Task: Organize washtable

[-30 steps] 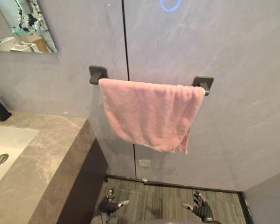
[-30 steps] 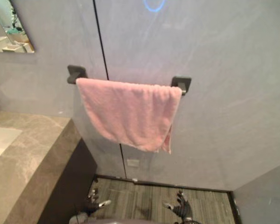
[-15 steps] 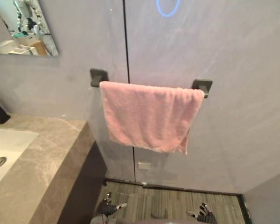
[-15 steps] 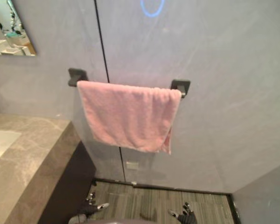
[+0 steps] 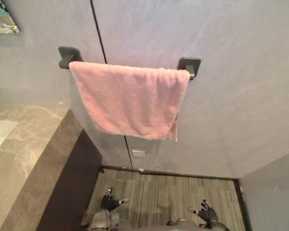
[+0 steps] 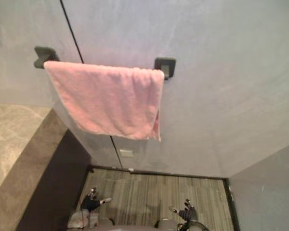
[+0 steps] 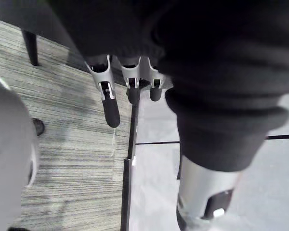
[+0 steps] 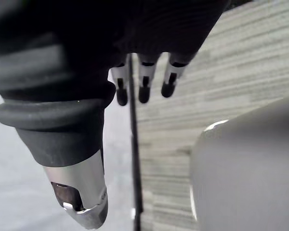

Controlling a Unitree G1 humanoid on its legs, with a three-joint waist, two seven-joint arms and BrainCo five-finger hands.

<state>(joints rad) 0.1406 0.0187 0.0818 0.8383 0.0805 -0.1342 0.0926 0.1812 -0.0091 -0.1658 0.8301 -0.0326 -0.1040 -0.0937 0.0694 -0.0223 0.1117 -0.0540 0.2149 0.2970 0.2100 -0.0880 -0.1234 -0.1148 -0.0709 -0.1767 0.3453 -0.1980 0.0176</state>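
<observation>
Fluffy pink towel (image 5: 130,101) spans dark square brackets (image 5: 189,64), long axis level | my left hand (image 5: 110,202), right hand (image 5: 207,212): fingers apart, empty

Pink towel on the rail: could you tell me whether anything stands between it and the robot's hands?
Nothing visible does. The pink towel hangs over the wall rail; the left hand and right hand hang open near the floor below it, with open space between.

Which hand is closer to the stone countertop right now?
Left. The left hand hangs low beside the dark side of the countertop; the right hand hangs low, farther right.
</observation>
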